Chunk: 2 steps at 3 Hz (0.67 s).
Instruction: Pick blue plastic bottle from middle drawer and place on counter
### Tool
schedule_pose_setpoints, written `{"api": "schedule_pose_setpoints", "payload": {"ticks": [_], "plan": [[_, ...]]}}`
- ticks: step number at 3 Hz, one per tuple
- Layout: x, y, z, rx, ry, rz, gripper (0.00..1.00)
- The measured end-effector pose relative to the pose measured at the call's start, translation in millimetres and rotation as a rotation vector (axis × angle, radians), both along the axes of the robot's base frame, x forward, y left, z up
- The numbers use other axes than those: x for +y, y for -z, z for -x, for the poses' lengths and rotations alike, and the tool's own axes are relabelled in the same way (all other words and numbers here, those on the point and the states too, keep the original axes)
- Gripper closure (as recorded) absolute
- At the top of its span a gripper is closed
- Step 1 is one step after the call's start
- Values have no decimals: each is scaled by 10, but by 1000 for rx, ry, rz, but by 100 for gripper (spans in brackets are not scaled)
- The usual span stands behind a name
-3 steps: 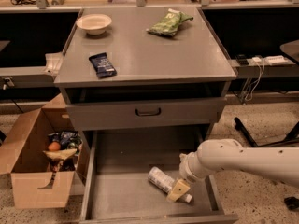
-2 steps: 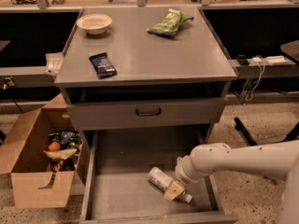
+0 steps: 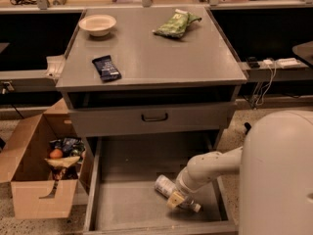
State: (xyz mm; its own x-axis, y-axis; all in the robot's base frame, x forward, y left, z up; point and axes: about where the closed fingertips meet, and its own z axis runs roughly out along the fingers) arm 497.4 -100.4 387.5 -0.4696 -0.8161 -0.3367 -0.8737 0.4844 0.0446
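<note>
The blue plastic bottle (image 3: 164,185) lies on its side on the floor of the open middle drawer (image 3: 122,199), its white cap (image 3: 195,208) pointing to the right front. My gripper (image 3: 177,199) reaches down into the drawer from the right and sits right over the bottle's middle, covering part of it. The white arm (image 3: 210,168) leads back to the large white body at the right. The counter (image 3: 161,58) is the grey cabinet top above.
On the counter lie a white bowl (image 3: 98,24), a green snack bag (image 3: 176,24) and a dark blue flat wrapper (image 3: 106,67). A closed drawer front with a black handle (image 3: 154,117) overhangs the open drawer. An open cardboard box (image 3: 41,175) of items stands at the left.
The gripper has shifted slightly left onto the bottle. The white arm body has swung in and now fills the right front of the view. The bottle has not moved.
</note>
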Motion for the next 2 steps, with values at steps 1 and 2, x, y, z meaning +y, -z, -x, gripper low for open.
{"api": "schedule_pose_setpoints", "payload": {"ticks": [1,2], "plan": [[35,207,10,33,10,24,42],[49,168,-29,17,20,22,73]]}}
